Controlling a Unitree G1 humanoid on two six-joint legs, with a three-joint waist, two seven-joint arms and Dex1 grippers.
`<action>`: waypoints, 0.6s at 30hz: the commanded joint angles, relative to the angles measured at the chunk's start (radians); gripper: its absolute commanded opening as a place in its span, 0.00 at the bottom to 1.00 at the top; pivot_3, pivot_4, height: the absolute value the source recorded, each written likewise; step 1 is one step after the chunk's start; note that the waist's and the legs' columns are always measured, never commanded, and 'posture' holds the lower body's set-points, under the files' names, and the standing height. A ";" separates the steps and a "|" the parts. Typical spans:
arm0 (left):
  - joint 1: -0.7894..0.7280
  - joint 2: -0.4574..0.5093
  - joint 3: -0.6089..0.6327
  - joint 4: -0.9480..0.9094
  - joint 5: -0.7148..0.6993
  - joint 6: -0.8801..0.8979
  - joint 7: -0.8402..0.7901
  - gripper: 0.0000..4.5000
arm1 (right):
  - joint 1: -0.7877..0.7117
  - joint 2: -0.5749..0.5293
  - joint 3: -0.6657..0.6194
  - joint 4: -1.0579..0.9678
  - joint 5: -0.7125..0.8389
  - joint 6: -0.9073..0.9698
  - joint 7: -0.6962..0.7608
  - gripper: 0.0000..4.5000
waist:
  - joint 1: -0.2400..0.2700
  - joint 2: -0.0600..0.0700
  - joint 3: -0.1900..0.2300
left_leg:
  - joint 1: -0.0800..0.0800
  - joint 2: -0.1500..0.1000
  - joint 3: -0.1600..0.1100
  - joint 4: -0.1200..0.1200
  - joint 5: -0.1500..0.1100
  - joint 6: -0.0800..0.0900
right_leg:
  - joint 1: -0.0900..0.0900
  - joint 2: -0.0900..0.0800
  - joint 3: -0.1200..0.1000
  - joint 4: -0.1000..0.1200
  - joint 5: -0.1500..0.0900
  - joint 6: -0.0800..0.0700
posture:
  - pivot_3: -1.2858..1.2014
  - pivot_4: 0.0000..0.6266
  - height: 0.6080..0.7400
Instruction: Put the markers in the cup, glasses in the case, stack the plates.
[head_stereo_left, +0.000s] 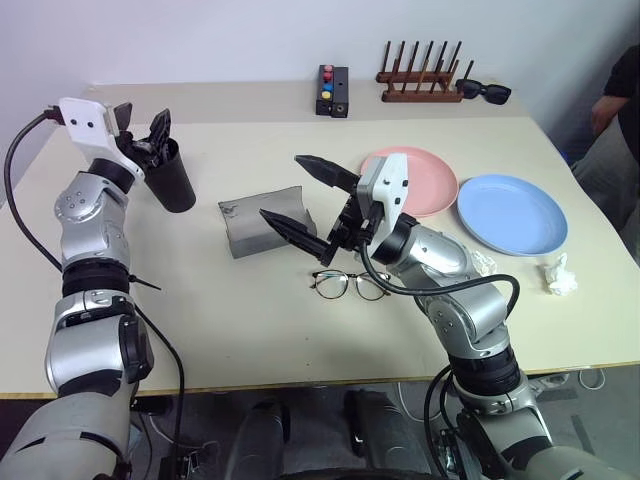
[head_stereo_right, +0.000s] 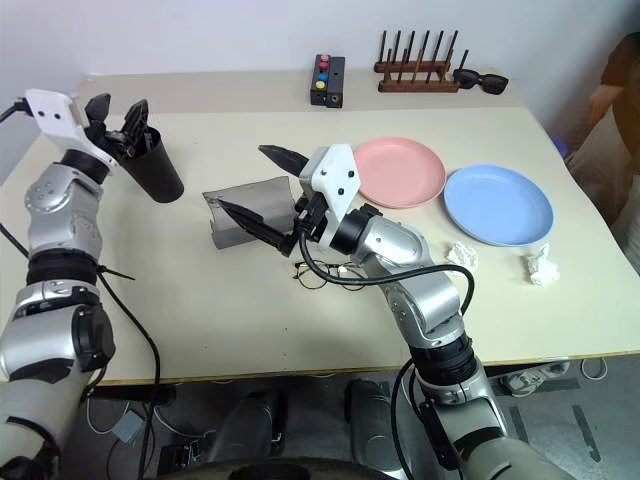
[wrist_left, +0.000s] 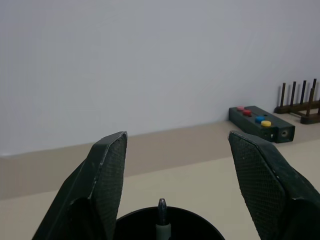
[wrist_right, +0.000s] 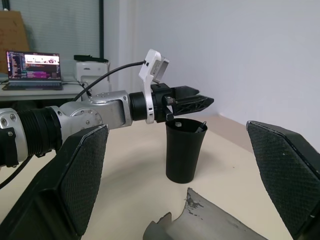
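Observation:
The black cup (head_stereo_left: 176, 182) stands at the table's far left. My left gripper (head_stereo_left: 143, 125) hovers right over its mouth, open, with nothing between its fingers (wrist_left: 109, 175). A marker (wrist_left: 162, 220) stands inside the cup, its tip poking up at the rim. My right gripper (head_stereo_left: 283, 187) hangs open above the grey case (head_stereo_left: 262, 222) at mid table, holding nothing. The thin-rimmed glasses (head_stereo_left: 350, 284) lie on the table just in front of the case, under my right wrist. Beyond my right arm sits the pink plate (head_stereo_left: 436, 180), with the blue plate (head_stereo_left: 512, 213) beside it on the right.
A button box (head_stereo_left: 333, 90), a wooden rack (head_stereo_left: 420, 80) and black sunglasses (head_stereo_left: 486, 93) line the far edge. Crumpled tissues (head_stereo_left: 560, 277) lie near the blue plate. A person (head_stereo_left: 615, 120) stands at the table's right end.

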 joint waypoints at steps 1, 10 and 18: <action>0.000 0.000 0.010 -0.079 -0.025 0.012 0.003 0.73 | 0.001 0.000 -0.017 -0.022 0.012 -0.015 0.001 1.00 | 0.000 0.000 0.000 | 0.000 0.000 0.000 0.000 0.000 0.000 | 0.000 0.000 0.000 0.000 0.000 0.000 | 0.52 0.24 0.96; 0.110 0.038 -0.138 -0.575 -0.157 0.430 -0.231 0.73 | 0.049 -0.169 -0.094 -0.036 -0.004 0.033 0.043 1.00 | -0.001 0.000 0.000 | 0.000 0.000 0.000 0.000 0.000 0.000 | 0.000 -0.001 0.000 -0.001 0.000 0.000 | 0.52 0.24 0.96; 0.258 0.166 -0.416 -0.861 -0.112 0.664 -0.471 0.73 | 0.150 -0.292 -0.133 -0.120 0.014 0.069 0.084 1.00 | -0.003 0.001 0.000 | 0.001 0.001 0.000 -0.001 0.000 0.000 | 0.001 0.002 0.001 -0.001 -0.001 -0.001 | 0.52 0.24 0.96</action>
